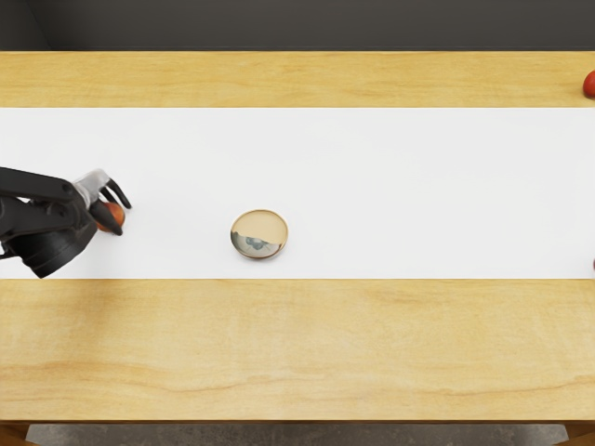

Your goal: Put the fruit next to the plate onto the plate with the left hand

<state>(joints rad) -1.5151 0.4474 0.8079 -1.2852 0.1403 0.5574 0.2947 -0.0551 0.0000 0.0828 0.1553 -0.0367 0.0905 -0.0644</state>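
My left hand (99, 201) at left-centre of frame, fingers curled around one orange fruit (115, 216). Lifted or resting on white runner (418, 186): cannot tell. One plate (259, 233) at centre, well apart. One red fruit (589, 85) at upper right edge, cropped.

A wooden table (297, 344) carries a wide white runner (418, 186) along its length; on the runner, near the middle, lies a small round plate (268, 223); a red fruit (589, 85) sits on bare wood at the far right corner.
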